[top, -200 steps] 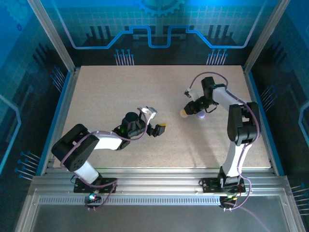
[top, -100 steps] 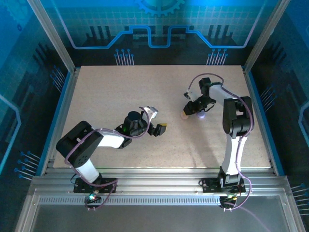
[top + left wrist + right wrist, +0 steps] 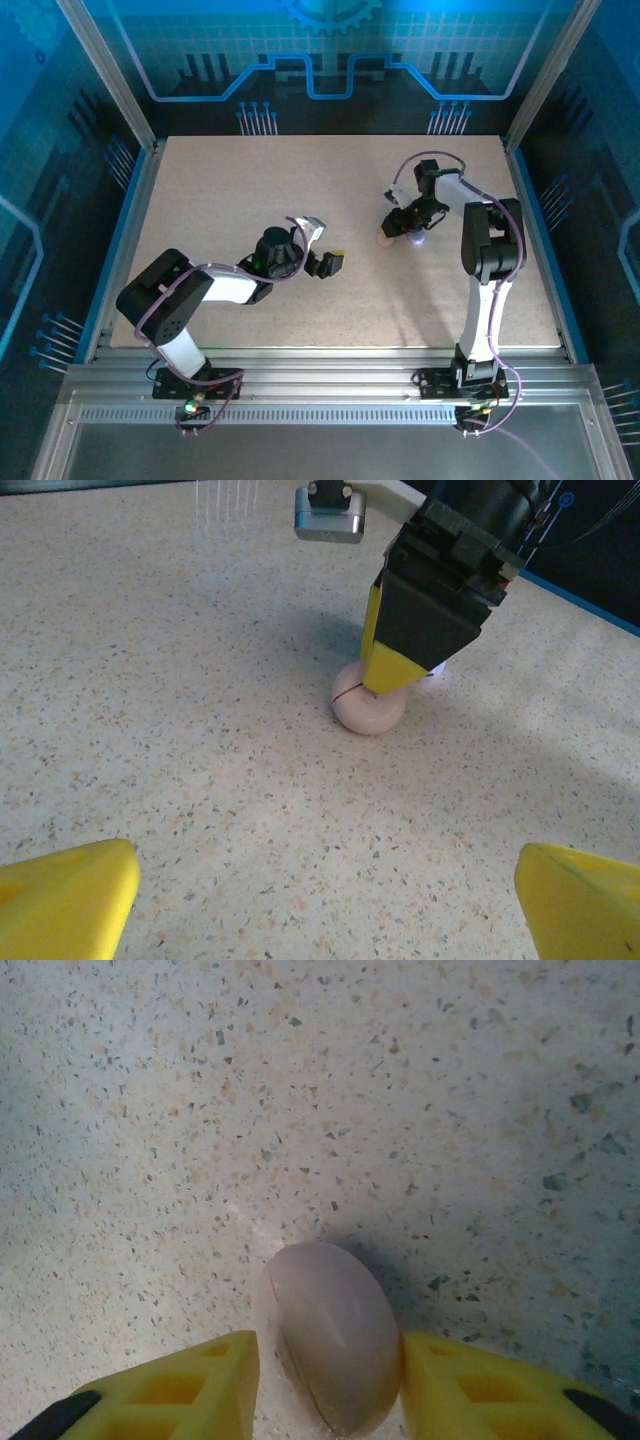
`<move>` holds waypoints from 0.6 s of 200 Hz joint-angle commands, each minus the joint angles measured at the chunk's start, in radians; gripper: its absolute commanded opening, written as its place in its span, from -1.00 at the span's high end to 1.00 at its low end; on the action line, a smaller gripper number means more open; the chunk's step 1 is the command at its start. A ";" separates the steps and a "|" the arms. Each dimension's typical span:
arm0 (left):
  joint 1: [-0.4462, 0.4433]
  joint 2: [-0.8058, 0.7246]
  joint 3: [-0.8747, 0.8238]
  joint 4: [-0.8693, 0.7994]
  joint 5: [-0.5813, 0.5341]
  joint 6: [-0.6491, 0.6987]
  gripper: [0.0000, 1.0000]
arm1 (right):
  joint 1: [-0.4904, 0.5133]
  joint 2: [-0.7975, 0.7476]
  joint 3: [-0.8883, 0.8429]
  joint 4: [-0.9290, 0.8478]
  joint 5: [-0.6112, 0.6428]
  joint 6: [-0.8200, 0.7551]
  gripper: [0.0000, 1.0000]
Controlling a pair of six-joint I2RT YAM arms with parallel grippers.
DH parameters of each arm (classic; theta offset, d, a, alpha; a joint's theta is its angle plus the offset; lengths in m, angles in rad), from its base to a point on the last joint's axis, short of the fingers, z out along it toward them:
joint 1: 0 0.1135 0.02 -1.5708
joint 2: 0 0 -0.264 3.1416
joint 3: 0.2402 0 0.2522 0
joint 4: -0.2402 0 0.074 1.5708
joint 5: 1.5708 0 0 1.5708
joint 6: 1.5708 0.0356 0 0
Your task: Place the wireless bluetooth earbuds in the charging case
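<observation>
The charging case [image 3: 335, 1345] is a pale pink round puck, closed, with a thin seam, and it rests on the table. My right gripper [image 3: 328, 1380] stands open straddling it, the yellow fingers close on either side. From the left wrist view the case [image 3: 368, 705] sits under the right gripper's yellow fingertip [image 3: 392, 670]. In the top view the case [image 3: 383, 238] lies right of centre, at the right gripper [image 3: 393, 231]. My left gripper [image 3: 326, 248] is wide open and holds nothing, about a hand's width left of the case. The earbuds are out of view.
A small lavender thing [image 3: 417, 238] lies just behind the right gripper; I cannot tell what it is. Speckled tabletop [image 3: 250, 180] stretches all around, bounded by aluminium rails and blue walls.
My right gripper's fingers have spread apart from around the case, which now rests on the table. The left arm has edged slightly toward the case.
</observation>
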 commanded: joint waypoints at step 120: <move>0.045 -0.077 0.039 -0.068 0.005 -0.039 -0.95 | -0.025 -0.177 -0.044 0.083 0.002 0.075 -0.01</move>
